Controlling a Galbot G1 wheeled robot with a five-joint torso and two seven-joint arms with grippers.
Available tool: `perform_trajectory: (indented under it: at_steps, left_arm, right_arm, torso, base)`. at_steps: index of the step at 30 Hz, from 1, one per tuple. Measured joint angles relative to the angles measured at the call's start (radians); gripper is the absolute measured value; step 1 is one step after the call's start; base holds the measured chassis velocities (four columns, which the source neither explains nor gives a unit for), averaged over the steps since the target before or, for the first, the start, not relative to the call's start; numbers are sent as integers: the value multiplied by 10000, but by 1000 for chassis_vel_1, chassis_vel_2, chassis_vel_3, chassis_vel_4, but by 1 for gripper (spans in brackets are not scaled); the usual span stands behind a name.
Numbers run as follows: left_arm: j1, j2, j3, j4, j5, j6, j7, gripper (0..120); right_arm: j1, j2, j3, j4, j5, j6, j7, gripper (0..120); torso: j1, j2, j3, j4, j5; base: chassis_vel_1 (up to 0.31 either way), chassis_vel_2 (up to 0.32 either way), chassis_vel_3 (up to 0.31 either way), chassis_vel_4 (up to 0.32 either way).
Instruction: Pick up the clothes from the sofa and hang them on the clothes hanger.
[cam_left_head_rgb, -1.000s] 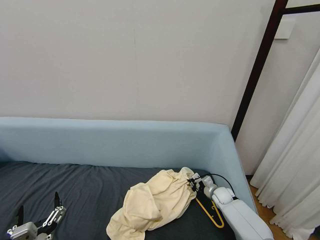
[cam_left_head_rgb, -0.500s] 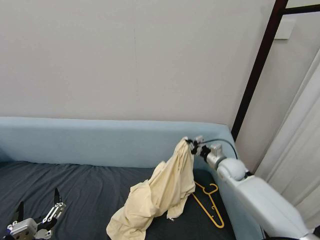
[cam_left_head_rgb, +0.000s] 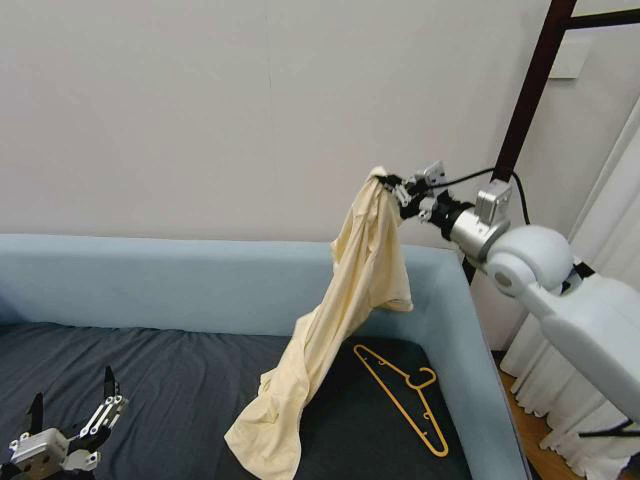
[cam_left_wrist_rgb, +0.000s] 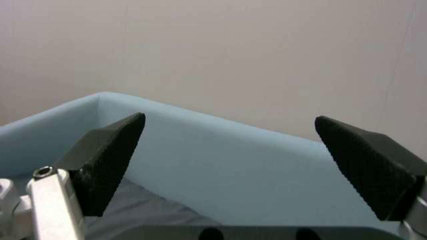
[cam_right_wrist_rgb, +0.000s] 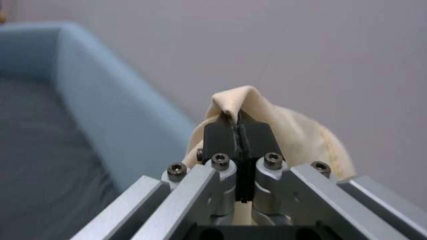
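My right gripper (cam_left_head_rgb: 392, 186) is raised above the sofa's right end and is shut on the top fold of a cream garment (cam_left_head_rgb: 340, 310). The cloth hangs in a long drape, and its lower end still rests on the dark seat cushion (cam_left_head_rgb: 160, 375). The right wrist view has the fingertips (cam_right_wrist_rgb: 248, 134) pinched on the cream garment (cam_right_wrist_rgb: 293, 130). A yellow hanger (cam_left_head_rgb: 405, 393) lies flat on the seat, right of the cloth. My left gripper (cam_left_head_rgb: 65, 435) stays low at the bottom left, open; the left wrist view has its pads (cam_left_wrist_rgb: 107, 160) spread wide.
The light blue sofa back (cam_left_head_rgb: 200, 285) runs across the view, and its right arm (cam_left_head_rgb: 470, 370) stands below my right arm. A dark rack post (cam_left_head_rgb: 520, 120) rises at the right, with white curtains (cam_left_head_rgb: 600, 290) beyond it. A plain wall lies behind.
My right gripper has risen from the seat to well above the sofa back, pulling the garment up into a long drape. The yellow hanger is now uncovered. The left gripper has barely moved.
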Motion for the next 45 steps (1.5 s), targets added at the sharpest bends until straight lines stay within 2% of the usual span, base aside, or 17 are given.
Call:
perform_trajectory:
  at_steps: [2,4,5,8,13,19,22,24,28,29,31,33,36,39,42,43,45]
  left_arm:
    - [54,-23,46,20,46,-35,-13,100]
    - [96,-21,78,20,104,-40,-12,100]
    - [96,-21,78,20,104,-40,-12,100]
    - [123,15,33,4,139,-31,-10,100]
    - [195,99,-155,-39,141,-45,-16,100]
    - [174,162,-267,93,112,-146,-40,100]
    - [50,272,-323,379,82,-84,-34,100]
    - [29,335,-357,503,29,-2,-35,100]
    - [33,548,-415,750,-164,133,-51,100]
    - [33,548,-415,750,-164,133,-51,100]
    - [62,581,-407,737,-158,139,-40,100]
    - [67,581,-392,714,-139,140,-32,100]
    - [68,558,-369,698,-73,140,-25,100]
    - [59,526,-366,681,-31,139,-24,100]
    - [58,466,-366,610,11,140,-22,100]
    - [58,466,-366,610,11,140,-22,100]
    - [62,456,-370,569,39,158,-17,100]
  right_arm:
    - [-2108,45,-265,-248,-1742,656,-358,0]
    - [-3770,414,-388,-1182,-3359,1344,-504,0]
    - [-3770,414,-388,-1182,-3359,1344,-504,0]
    - [-5547,1344,-674,-2983,-5322,2129,-392,0]
    - [-6395,2212,-826,-4292,-6532,2232,-47,0]
    - [-6802,2251,-1066,-4206,-7002,1326,305,0]
    - [-7188,1999,-1253,-3534,-6847,322,1049,0]
    - [-7291,1927,-1273,-3268,-6684,80,1162,4]
    - [-7531,1614,-1272,-2097,-5802,-336,1121,20]
    - [-7531,1614,-1272,-2097,-5802,-336,1121,20]
    - [-7580,1326,-1248,-1332,-5309,-717,881,32]
    - [-7609,1169,-1214,-968,-5234,-909,767,35]
    - [-7641,590,-1130,47,-5204,-1305,242,50]
    - [-7434,436,-1127,233,-5360,-1224,-216,57]
    - [-6604,710,-1125,-705,-6040,-118,-1556,70]
    - [-6604,710,-1125,-705,-6040,-118,-1556,70]
    - [-5848,1290,-1072,-1990,-6814,916,-3249,81]
  torso:
    - [0,-1,2,1,9]
    - [-1,-1,1,0,6]
    - [-1,-1,1,0,6]
    - [-1,-2,2,-6,10]
    - [0,-1,2,2,4]
    - [0,-1,2,2,2]
    - [0,-1,2,-1,2]
    - [0,-1,2,-3,3]
    - [0,-1,1,0,4]
    - [0,-1,1,0,4]
    - [0,-1,2,1,4]
    - [0,-1,2,1,3]
    - [1,-1,2,-3,1]
    - [0,0,2,-3,2]
    - [1,-1,2,1,2]
    - [1,-1,2,1,2]
    - [2,-2,4,0,9]
  base:
    - [0,0,0,0]
    - [0,0,0,0]
    - [0,0,0,0]
    - [0,0,0,0]
    - [0,0,0,0]
    - [0,0,0,0]
    - [0,0,0,0]
    - [0,0,0,0]
    - [0,0,0,0]
    - [0,0,0,0]
    - [0,0,0,0]
    - [0,0,0,0]
    - [0,0,0,0]
    - [0,0,0,0]
    - [0,0,0,0]
    - [0,0,0,0]
    - [0,0,0,0]
